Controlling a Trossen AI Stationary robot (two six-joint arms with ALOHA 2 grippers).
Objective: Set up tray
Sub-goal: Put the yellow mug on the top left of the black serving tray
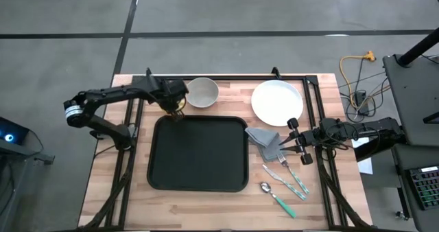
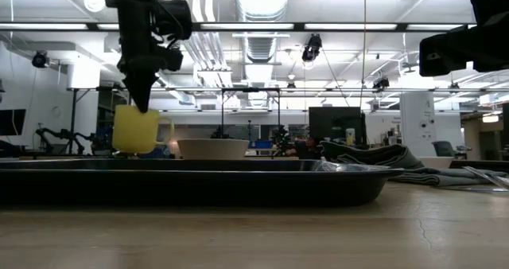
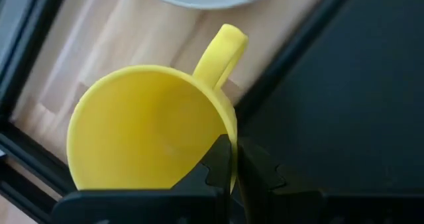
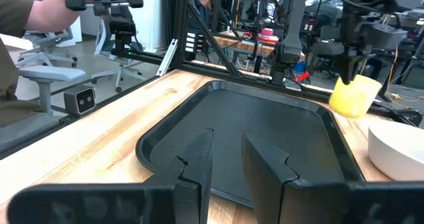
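At table centre lies the black tray, with the left gripper over its far-left corner, fingers clamped on the rim of a yellow mug held off the wood. Beside the mug stands a white bowl; a white plate, grey napkin, fork and spoon lie right of the tray. Over the napkin's edge hovers the right gripper, fingers slightly apart and empty.
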